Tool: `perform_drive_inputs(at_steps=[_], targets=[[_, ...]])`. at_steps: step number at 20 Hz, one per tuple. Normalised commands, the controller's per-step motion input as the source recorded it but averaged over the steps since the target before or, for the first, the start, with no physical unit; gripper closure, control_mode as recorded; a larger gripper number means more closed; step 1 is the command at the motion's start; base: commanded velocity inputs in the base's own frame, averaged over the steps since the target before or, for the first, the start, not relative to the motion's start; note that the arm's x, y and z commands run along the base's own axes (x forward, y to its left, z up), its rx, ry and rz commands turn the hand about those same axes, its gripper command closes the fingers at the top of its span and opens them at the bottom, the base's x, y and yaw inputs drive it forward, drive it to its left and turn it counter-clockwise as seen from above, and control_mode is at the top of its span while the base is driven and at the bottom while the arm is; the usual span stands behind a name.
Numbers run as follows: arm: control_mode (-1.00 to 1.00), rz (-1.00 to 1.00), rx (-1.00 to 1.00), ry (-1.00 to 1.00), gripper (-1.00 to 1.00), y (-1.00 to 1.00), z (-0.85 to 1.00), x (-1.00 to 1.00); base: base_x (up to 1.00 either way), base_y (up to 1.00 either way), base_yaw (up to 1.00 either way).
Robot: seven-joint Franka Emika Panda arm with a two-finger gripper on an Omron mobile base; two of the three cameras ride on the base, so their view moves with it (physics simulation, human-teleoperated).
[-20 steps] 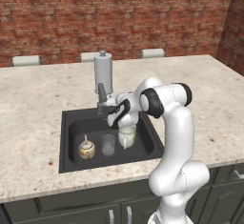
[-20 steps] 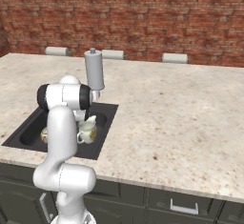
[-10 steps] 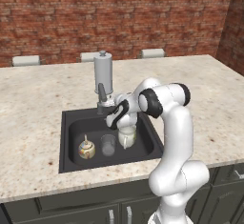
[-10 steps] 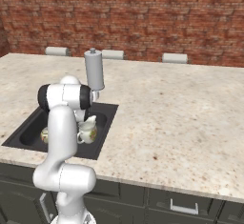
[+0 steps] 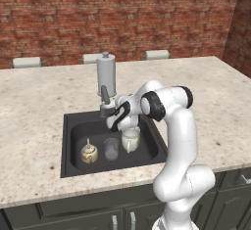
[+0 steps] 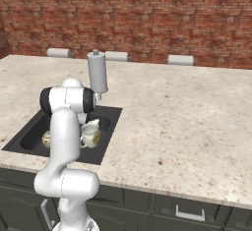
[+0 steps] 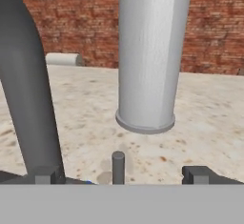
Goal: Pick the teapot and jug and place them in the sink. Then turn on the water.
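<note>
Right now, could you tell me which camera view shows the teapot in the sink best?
The left base view: the teapot sits in full sight at the sink's left end, beside the clear glass and the jug. In the right base view only a sliver of it peeks out behind the arm. The hand view faces the tap and counter instead.

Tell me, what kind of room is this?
Most likely a kitchen: a stone counter with a dark sink and tap, cupboards beneath, a brick wall behind.

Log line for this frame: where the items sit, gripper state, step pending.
teapot: in sink | jug: in sink, upright | gripper: open, empty, at tap | pending: turn on water
</note>
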Motion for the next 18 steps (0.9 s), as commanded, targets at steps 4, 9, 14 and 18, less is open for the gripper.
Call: perform_drive_inputs(at_steps=[4,9,14,18], targets=[[-1.0,0.0,0.02,0.0,-1.0,0.0,-0.09,0.14,0.0,0.0,0.0],[-1.0,0.0,0.02,-0.02,-1.0,0.0,-0.21,0.06,0.0,0.0,0.0],[-1.0,0.0,0.02,-0.04,-1.0,0.0,-0.23,0.02,0.0,0.0,0.0],[-1.0,0.0,0.03,-0.04,-1.0,0.0,-0.14,0.04,0.0,0.0,0.0]])
